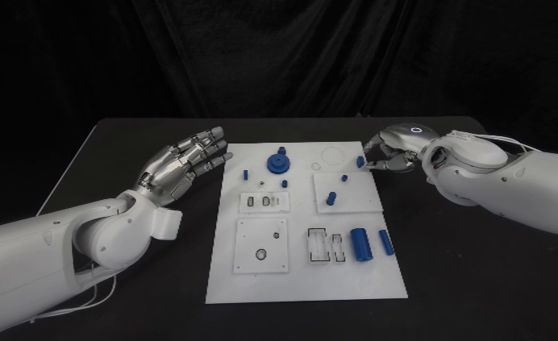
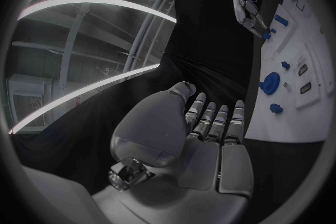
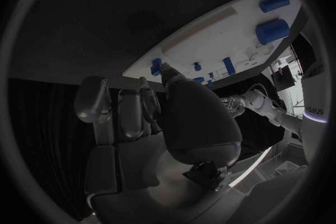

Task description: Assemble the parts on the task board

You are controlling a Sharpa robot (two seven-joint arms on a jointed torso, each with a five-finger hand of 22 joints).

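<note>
- My right hand (image 1: 389,154) sits at the task board's (image 1: 305,283) far right edge, fingertips about to pinch a small blue peg (image 3: 156,66), I judge to lift it for seating.
- My left hand (image 1: 183,162) hovers beside the board, fingers apart, holding nothing, clear of the work.

Only lettering — perhaps "SHARPA", too blurred to be sure — on the left arm (image 3: 314,110).
</note>
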